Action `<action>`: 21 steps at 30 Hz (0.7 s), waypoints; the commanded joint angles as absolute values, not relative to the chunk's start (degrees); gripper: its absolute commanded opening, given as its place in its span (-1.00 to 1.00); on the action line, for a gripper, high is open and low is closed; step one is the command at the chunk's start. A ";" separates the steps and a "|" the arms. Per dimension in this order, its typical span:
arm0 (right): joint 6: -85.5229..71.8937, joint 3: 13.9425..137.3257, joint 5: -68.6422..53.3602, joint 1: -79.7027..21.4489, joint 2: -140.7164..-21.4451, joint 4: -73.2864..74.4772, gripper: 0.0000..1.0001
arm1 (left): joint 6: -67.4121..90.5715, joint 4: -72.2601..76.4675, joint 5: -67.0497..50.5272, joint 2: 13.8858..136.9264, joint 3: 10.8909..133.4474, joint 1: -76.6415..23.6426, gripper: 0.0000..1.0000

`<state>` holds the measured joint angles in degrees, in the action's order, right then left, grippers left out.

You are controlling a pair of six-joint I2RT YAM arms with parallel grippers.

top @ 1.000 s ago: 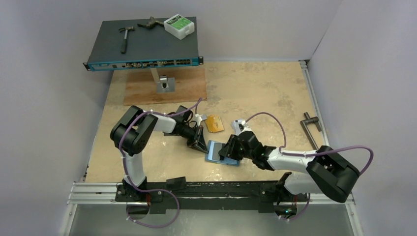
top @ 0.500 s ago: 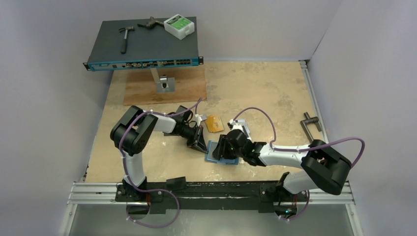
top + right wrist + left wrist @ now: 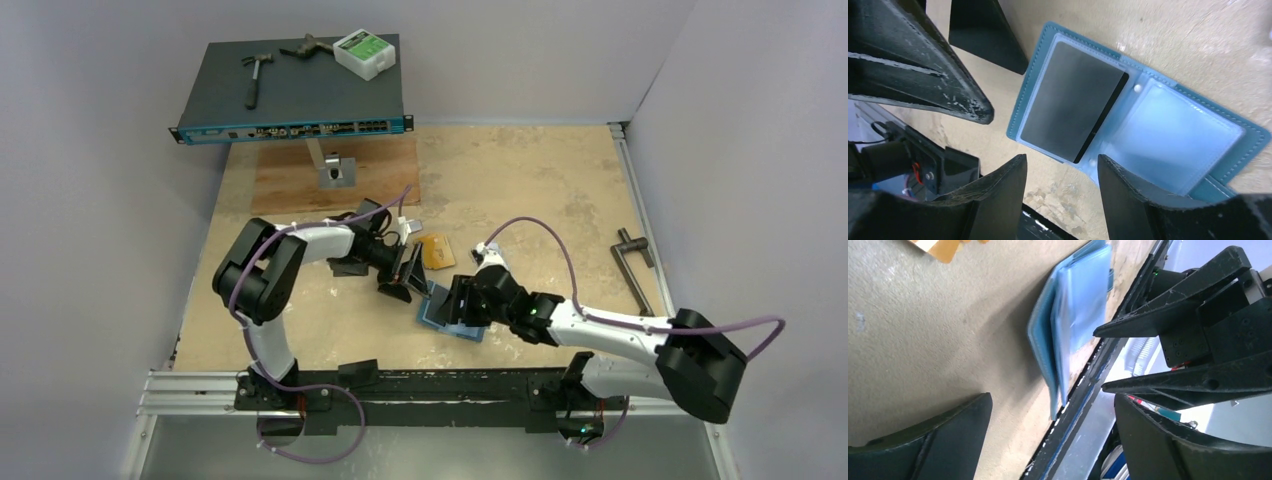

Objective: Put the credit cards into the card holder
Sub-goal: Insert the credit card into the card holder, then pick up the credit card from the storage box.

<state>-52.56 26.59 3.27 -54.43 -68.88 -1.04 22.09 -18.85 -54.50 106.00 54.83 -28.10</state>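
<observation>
Card holder (image 3: pixel 1178 135) lay open on table (image 3: pixel 540 190), grey card (image 3: pixel 1073 112) seated in one pocket. Orange card (image 3: pixel 437 252) lay nearby, not yet stowed. Left tool (image 3: pixel 403 283), right tool (image 3: pixel 1060 159) both apart, empty. Task judged partly done.

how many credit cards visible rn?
2: a grey card in a pocket of the card holder, an orange card on the table beyond it. More may be stacked underneath.
</observation>
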 commanded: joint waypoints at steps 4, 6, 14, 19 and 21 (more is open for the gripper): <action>-49.27 26.36 0.71 -47.07 -61.92 3.30 0.11 | 12.30 -29.92 -52.24 100.54 59.33 -26.85 1.00; -46.90 27.86 0.23 -42.82 -61.64 3.68 0.12 | 10.13 -32.44 -51.96 100.43 60.32 -26.53 1.00; -37.39 41.44 -3.25 -34.63 -76.59 1.38 0.38 | -3.46 -43.95 -45.85 95.77 68.48 -25.97 1.00; -36.30 44.53 -3.46 -34.61 -80.60 0.34 0.47 | -10.71 -46.30 -40.29 85.20 70.98 -25.83 1.00; -35.97 45.50 -3.41 -34.56 -81.68 -0.77 0.48 | -9.35 -50.32 -35.62 87.18 72.79 -25.34 0.95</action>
<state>-38.87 42.50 -2.59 -34.81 -80.66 1.63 -4.29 -44.12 -42.59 88.79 67.92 -26.26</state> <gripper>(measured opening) 0.734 0.998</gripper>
